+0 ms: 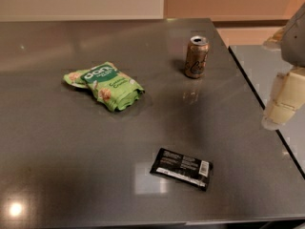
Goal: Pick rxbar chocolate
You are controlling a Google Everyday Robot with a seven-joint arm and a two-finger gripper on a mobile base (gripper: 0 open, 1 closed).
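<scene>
Cream-coloured, blocky segments at the right border of the view are the gripper [282, 104], hanging in the air over the seam between the grey tabletop [71, 151] and a paler neighbouring surface [259, 63]. Whether it is spread or pressed together cannot be told from this angle, and it holds nothing that shows.

The nearest thing to it is the rxbar chocolate [182, 168], down and to the left: a flat black wrapper with white print and a white barcode patch at its right end. It lies flat on the tabletop, slightly skewed, well apart from the gripper. Farther off stand the tan soda can [196, 57], upright toward the back, and the green snack bag [106, 86], crumpled at mid-left. Neither touches the bar.

By my reading, the task is at its approach step, and the bar sits untouched. The next move calls for bringing the gripper leftward and down until it is over the wrapper, turning it to span the bar's short width, then descending almost to the surface, since so thin a packet offers little height to pinch.

Room is generous. Bare tabletop surrounds the bar on every side, and the path from the right crosses no object. Two edges matter: the tabletop's right edge runs diagonally below the gripper, and the front edge lies near the bar, so a nudge forward could slide the slick wrapper toward it.
</scene>
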